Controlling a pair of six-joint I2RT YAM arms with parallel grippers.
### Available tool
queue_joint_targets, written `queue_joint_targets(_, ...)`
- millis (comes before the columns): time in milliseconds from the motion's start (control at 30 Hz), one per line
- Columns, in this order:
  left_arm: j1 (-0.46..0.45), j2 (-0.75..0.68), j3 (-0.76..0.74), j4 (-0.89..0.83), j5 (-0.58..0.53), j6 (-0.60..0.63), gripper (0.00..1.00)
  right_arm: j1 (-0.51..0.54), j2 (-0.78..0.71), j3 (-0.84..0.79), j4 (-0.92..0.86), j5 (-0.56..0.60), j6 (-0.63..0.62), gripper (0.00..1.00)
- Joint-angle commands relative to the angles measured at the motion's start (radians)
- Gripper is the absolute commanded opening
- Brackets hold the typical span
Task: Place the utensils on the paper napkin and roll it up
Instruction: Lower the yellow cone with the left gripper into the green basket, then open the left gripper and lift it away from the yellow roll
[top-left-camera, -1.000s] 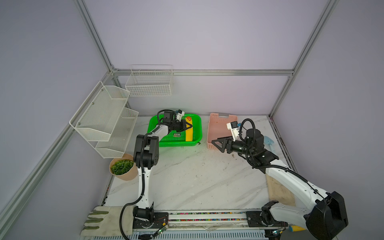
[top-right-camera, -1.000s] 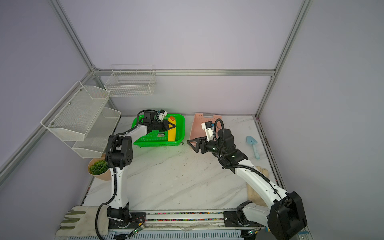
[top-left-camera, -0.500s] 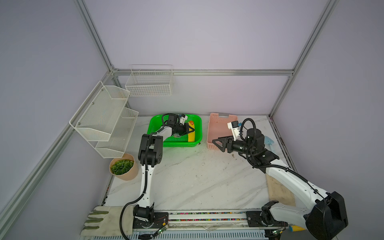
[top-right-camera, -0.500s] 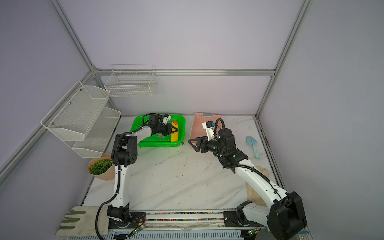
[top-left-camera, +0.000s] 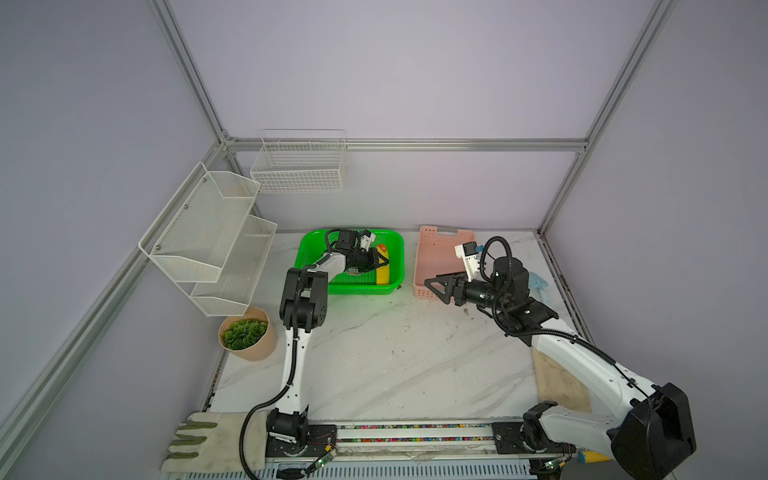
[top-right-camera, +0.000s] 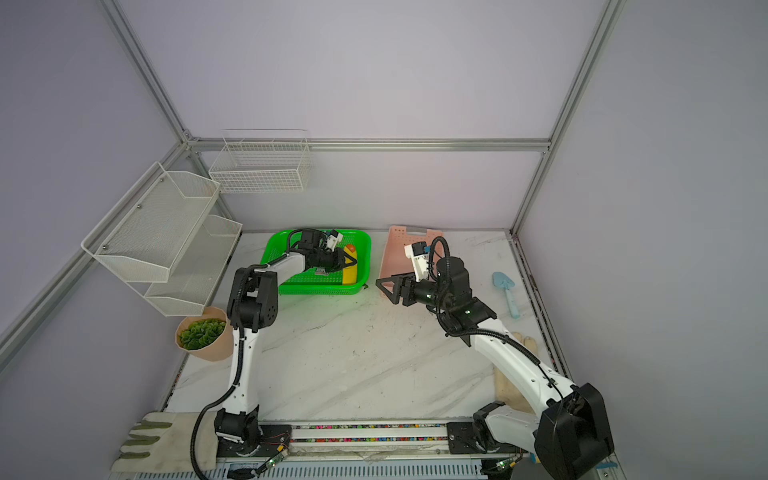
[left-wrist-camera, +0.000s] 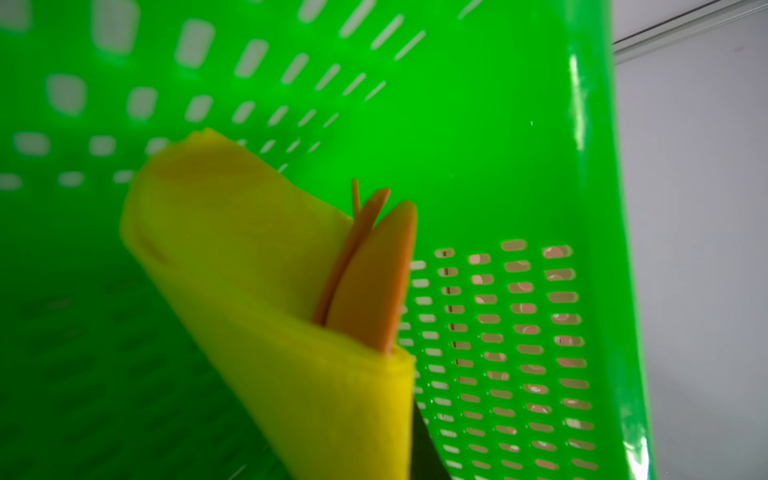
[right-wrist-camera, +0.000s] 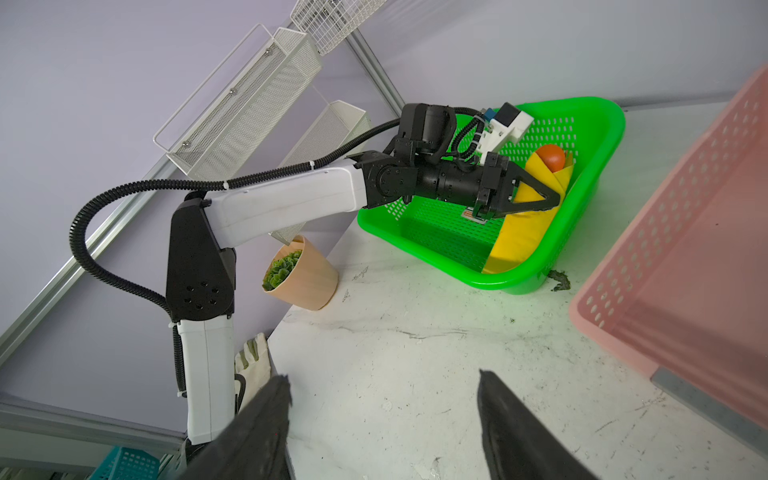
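Note:
The paper napkin (top-left-camera: 384, 274) (top-right-camera: 350, 275) is a yellow roll lying along the right side of the green basket (top-left-camera: 349, 291) (right-wrist-camera: 598, 137). The orange utensils (left-wrist-camera: 374, 282) stick out of its far end, and the spoon bowl (right-wrist-camera: 550, 157) shows there. My left gripper (top-left-camera: 385, 262) (top-right-camera: 354, 262) (right-wrist-camera: 555, 199) reaches into the basket and is shut on the roll (left-wrist-camera: 270, 291). One dark finger (left-wrist-camera: 422, 444) presses the roll's edge and the other is hidden behind it. My right gripper (top-left-camera: 434, 289) (top-right-camera: 384, 286) (right-wrist-camera: 382, 376) hangs open and empty above the marble table, beside the pink basket (top-left-camera: 432, 245).
A potted plant (top-left-camera: 247, 338) stands at the table's left edge under a white mesh shelf (top-left-camera: 208, 241). A wire basket (top-left-camera: 297, 166) hangs on the back wall. A light-blue trowel (top-right-camera: 505, 291) lies at the right edge. Gloves (top-left-camera: 199, 436) lie at the front left.
My left gripper has lowered the rolled napkin with the utensils deeper into the green basket, and its elbow has shifted right. The right arm has stayed put.

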Motion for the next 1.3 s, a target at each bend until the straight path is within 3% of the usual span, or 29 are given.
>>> queue_joint_targets(0, -0.006, 0.005, 0.109, -0.031, -0.004, 0.029, 0.22, -0.007, 0.001, 0.03, 0.01, -0.008, -0.005, 0.73)
queue_joint_targets(233, -0.008, 0.006, 0.117, -0.043, -0.013, 0.037, 0.32, -0.007, 0.006, 0.038, 0.013, -0.011, -0.004, 0.72)
queue_joint_targets(533, -0.008, -0.014, 0.123, -0.096, -0.06, 0.091, 0.55, -0.009, 0.003, 0.036, 0.013, -0.017, -0.004, 0.72)
queue_joint_targets(567, -0.008, -0.015, 0.123, -0.103, -0.063, 0.098, 0.67, -0.009, 0.001, 0.035, 0.013, -0.017, -0.003, 0.72)
queue_joint_targets(600, -0.006, -0.019, 0.123, -0.111, -0.065, 0.102, 0.71, -0.009, -0.001, 0.035, 0.012, -0.018, -0.002, 0.72)
queue_joint_targets(933, -0.001, -0.071, 0.107, -0.174, -0.158, 0.167, 0.9, -0.009, -0.006, 0.026, 0.013, -0.024, -0.004, 0.72)
queue_joint_targets(1033, 0.0, -0.085, 0.107, -0.195, -0.18, 0.183, 1.0, -0.009, -0.005, 0.024, 0.013, -0.029, -0.004, 0.72)
queue_joint_targets(1267, 0.0, -0.123, 0.089, -0.22, -0.248, 0.204, 1.0, -0.009, -0.011, 0.026, 0.012, -0.031, -0.002, 0.72)
